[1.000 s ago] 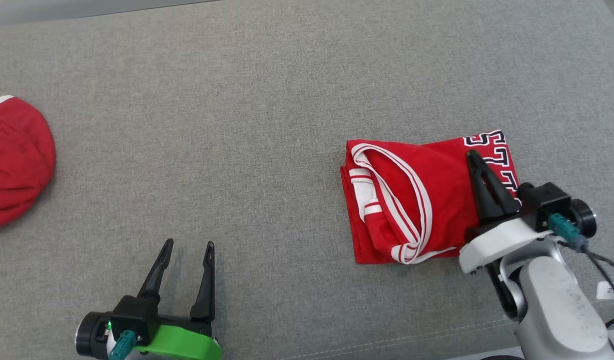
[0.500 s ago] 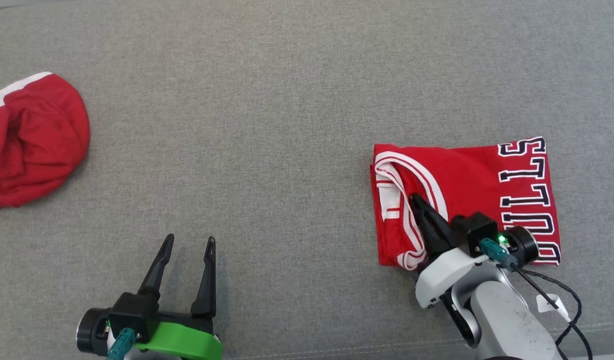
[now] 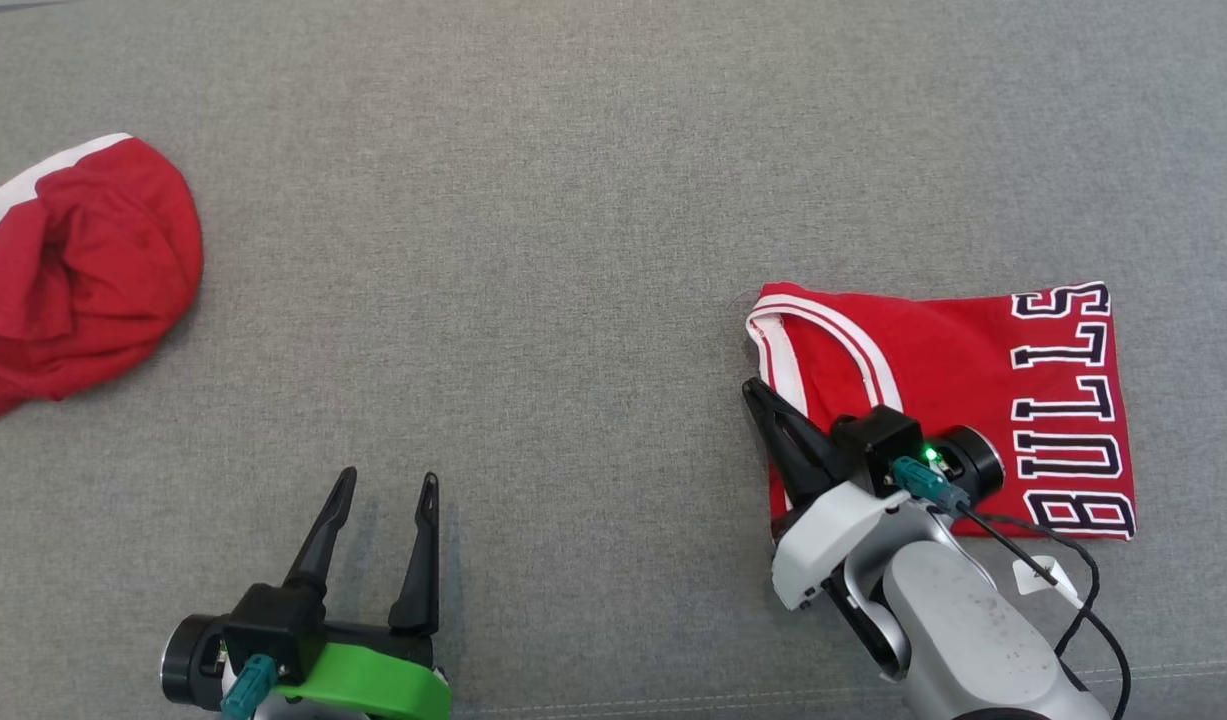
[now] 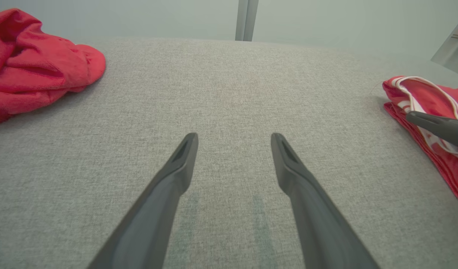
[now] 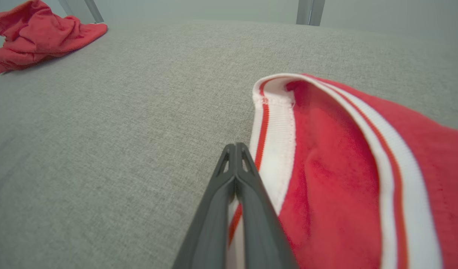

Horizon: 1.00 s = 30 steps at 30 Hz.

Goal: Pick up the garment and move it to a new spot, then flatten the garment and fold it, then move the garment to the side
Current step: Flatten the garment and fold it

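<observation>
**A:** Start closest in. What are the hands doing?

**B:** In the head view the left gripper (image 3: 389,475) sits at seven o'clock. Its fingers are spread wide over the bare grey cushion (image 3: 573,250) and hold nothing. The right gripper (image 3: 753,388) is at about four o'clock with its two fingers pressed flat together. In the right wrist view I see no cloth between the tips, which lie at the edge of the striped trim (image 5: 275,149).

**A:** And the garment?

**B:** The garment (image 3: 953,370) lies folded into a flat rectangle at three to four o'clock. Its lettering (image 3: 1073,410) is toward the three o'clock end. The trimmed opening is toward nine o'clock, right by the right gripper's tips.

**A:** How would it handle?

**B:** My guess is a light, limp knit with no stiffness at all. Lifted by one corner, the layers would likely slide apart and the fold would open. The ribbed trim looks like the firmest part, thicker and less slippery than the body cloth.

**A:** So where to take hold?

**B:** I'd pinch through all the layers at the nine o'clock edge, near the trim. I'd want a second hold on the six o'clock edge so the stack moves as one. Sliding it low is riskier, since the cushion looks grippy enough to drag on the bottom layer.

**A:** Anything farther off?

**B:** A crumpled red cloth (image 3: 73,280) lies at ten o'clock, well apart from the garment. It is worth avoiding when choosing the side.
</observation>
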Available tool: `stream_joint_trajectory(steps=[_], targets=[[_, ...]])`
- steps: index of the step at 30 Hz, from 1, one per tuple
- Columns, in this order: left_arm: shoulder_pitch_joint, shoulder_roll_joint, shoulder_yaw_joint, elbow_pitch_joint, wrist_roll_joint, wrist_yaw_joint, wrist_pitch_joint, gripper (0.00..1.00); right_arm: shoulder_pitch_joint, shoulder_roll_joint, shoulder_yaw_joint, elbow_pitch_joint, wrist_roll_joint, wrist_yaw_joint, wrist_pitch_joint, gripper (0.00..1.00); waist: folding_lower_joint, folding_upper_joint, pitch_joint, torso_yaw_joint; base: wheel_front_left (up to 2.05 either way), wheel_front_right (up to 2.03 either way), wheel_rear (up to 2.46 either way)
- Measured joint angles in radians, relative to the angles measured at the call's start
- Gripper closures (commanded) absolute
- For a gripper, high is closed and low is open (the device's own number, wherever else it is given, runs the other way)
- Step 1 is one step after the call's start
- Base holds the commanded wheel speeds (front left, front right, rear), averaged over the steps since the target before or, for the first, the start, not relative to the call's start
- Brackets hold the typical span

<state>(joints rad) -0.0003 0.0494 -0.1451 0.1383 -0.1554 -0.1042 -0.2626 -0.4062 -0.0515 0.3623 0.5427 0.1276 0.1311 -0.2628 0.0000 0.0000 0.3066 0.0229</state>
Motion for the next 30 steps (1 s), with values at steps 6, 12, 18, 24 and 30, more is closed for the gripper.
stream_joint_trajectory(steps=[6, 12, 18, 24, 30], targets=[[0.001, 0.0, 0.007, -0.004, -0.014, 0.004, 0.0, 0.0, -0.009, 0.001, 0.046, -0.023, 0.04, 0.0, 0.0, 1.0, 0.0, 0.0, -0.019, -0.001, 0.0, 0.0, 0.0], [0.016, 0.0, 0.038, -0.019, -0.027, 0.015, 0.0, 0.0, 0.061, -0.021, 0.007, -0.205, 0.04, 0.0, 0.0, 0.52, 0.0, 0.0, -0.062, -0.007, 0.0, 0.0, 0.0], [0.049, 0.0, 0.076, -0.018, -0.041, 0.026, 0.0, 0.0, 0.195, -0.105, -0.114, -0.352, 0.0, 0.0, 0.0, 0.0, 0.0, 0.0, -0.118, -0.022, 0.0, 0.0, 0.0], [0.074, 0.0, 0.1, -0.013, -0.053, 0.034, 0.0, 0.0, 0.339, -0.16, -0.301, -0.416, -0.033, 0.0, 0.0, 0.0, 0.0, 0.0, -0.183, -0.039, 0.0, 0.0, 0.0], [0.1, 0.0, 0.113, 0.001, -0.059, 0.035, 0.0, 0.0, 0.463, -0.16, -0.458, -0.395, -0.05, 0.0, 0.0, 0.0, 0.0, 0.0, -0.246, -0.05, 0.0, 0.0, 0.0]])
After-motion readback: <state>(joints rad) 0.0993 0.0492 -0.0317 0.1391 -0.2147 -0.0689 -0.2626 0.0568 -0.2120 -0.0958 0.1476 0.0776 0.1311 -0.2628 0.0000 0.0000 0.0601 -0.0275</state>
